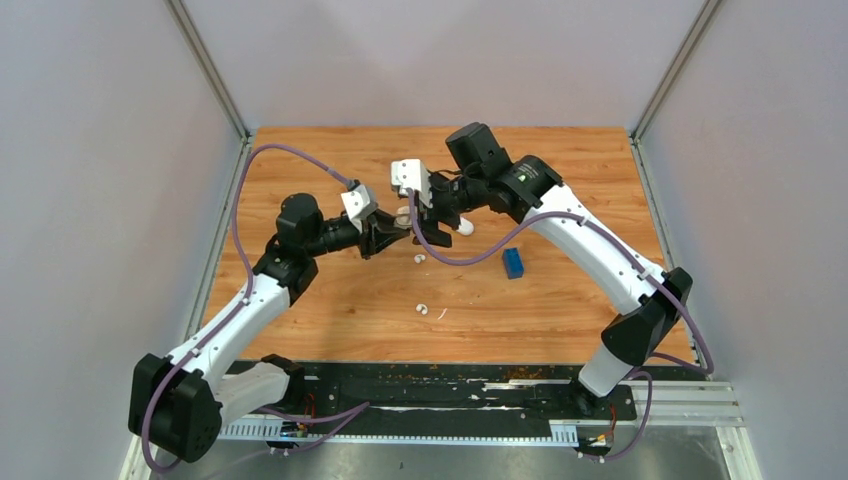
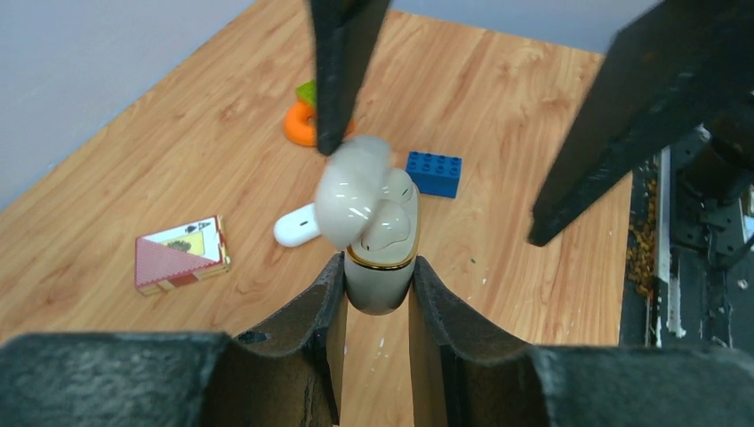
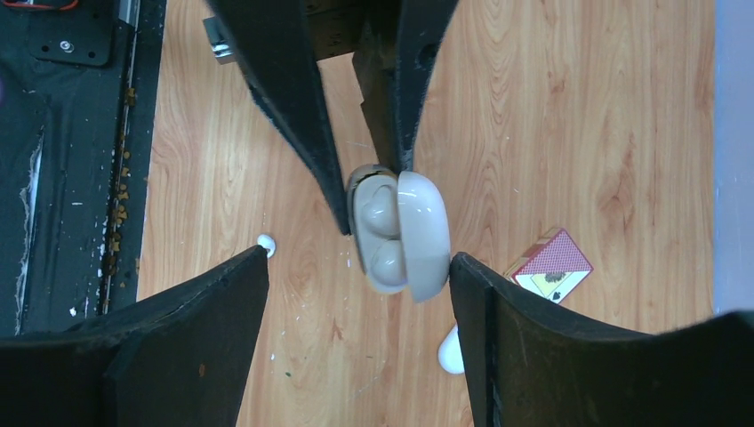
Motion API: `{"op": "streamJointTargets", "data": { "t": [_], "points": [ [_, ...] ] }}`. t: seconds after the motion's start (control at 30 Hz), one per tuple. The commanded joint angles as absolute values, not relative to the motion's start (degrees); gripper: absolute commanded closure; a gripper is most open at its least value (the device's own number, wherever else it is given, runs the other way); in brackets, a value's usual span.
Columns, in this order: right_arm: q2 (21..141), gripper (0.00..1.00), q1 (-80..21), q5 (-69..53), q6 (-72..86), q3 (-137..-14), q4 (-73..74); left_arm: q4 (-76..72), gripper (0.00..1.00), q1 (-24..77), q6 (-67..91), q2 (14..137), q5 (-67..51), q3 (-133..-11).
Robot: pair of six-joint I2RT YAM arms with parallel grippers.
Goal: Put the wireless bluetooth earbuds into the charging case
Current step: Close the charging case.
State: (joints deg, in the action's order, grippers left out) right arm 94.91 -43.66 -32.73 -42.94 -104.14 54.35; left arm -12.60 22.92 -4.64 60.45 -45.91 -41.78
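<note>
case: charging case [image 3: 400, 236] held above the table [image 1: 560, 320], lid open | left gripper [image 2: 378, 267]: fingers clamped on the case's lower body | right gripper [image 3: 356, 258]: spread wide either side of the lid, gripping nothing | earbuds [image 1: 420, 258]: lying on the wood below | progress: case opened; sockets look empty, both insertions left

base of charging case [image 2: 382, 245] visible in left pincer [image 2: 377, 265], lid [image 2: 351, 191] apparently blurred
</note>
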Motion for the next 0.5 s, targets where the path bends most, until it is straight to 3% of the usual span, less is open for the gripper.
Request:
{"op": "streamJointTargets", "data": {
  "t": [0.0,0.27,0.47],
  "points": [
    [90.8,0.27,-44.7,-33.1,-44.1,-102.5,53.1,-18.8,1.0,23.0,3.1,61.9,-39.2,-44.5],
    [86.1,0.26,-42.9,-19.3,-39.0,-96.3,45.6,-15.1,1.0,22.8,3.7,64.5,-38.5,-43.0],
    [82.4,0.25,-32.1,-23.7,-29.6,-88.1,44.5,-11.8,1.0,21.4,11.4,69.5,-33.6,-39.1]
  ]
}}
